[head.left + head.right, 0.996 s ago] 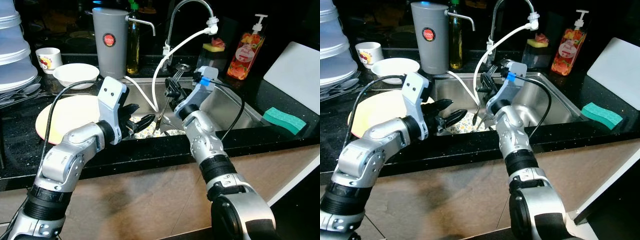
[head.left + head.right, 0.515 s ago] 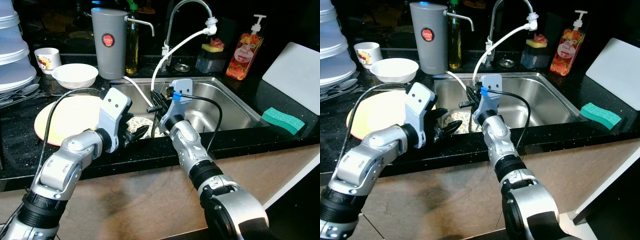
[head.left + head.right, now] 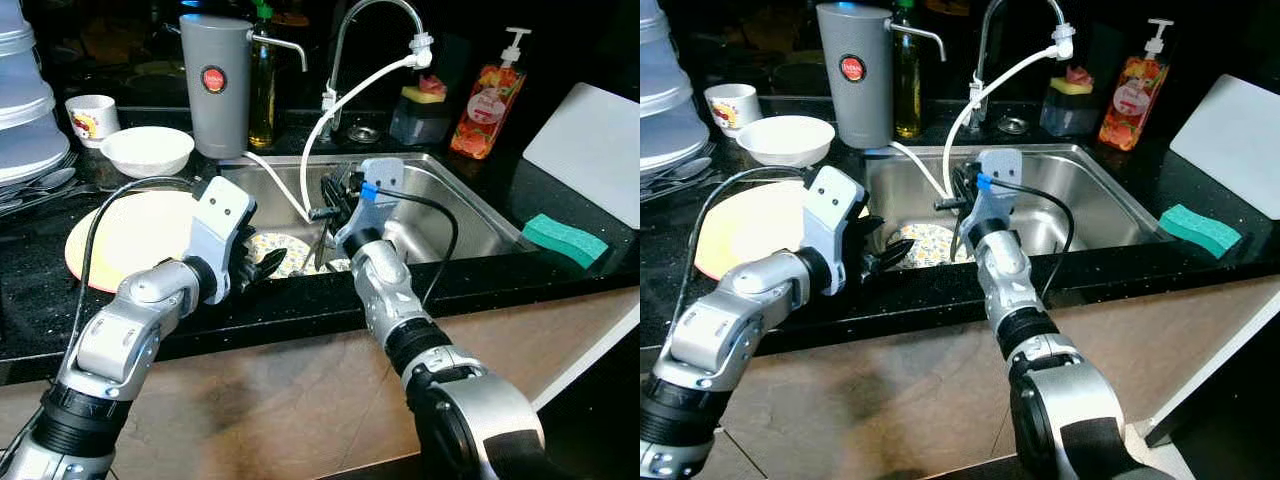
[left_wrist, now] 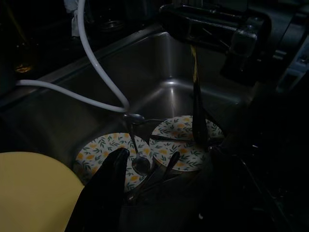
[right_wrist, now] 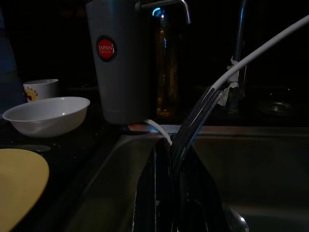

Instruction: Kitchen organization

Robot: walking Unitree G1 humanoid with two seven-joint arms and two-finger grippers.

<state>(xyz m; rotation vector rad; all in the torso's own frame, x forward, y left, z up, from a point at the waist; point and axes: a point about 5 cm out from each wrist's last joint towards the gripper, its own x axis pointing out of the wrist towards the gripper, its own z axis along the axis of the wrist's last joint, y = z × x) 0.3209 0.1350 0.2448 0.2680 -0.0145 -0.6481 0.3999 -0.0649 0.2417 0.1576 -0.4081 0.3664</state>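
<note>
The right pincer (image 3: 335,195) is in the middle of the frame, over the sink (image 3: 455,200). It is closed tight on a fork (image 5: 195,118). The fork's prongs stick up past the fingertips and its handle (image 3: 320,245) hangs down toward the sink floor, so the fork stands almost straight up and down.

The left pincer (image 3: 262,266) is a bit lower and to the left, at the near left edge of the sink. Its fingers are apart and it holds nothing. Just past its tips, on the sink floor, lie two small flowery plates (image 4: 186,140) side by side, with a spoon (image 4: 137,154) lying across them.

I think the fork should go out of the sink next. The big yellow plate (image 3: 125,235) and the white bowl (image 3: 148,150) sit on the counter (image 3: 30,270) at the left of the frame. The spoon is nearer the left pincer.
</note>
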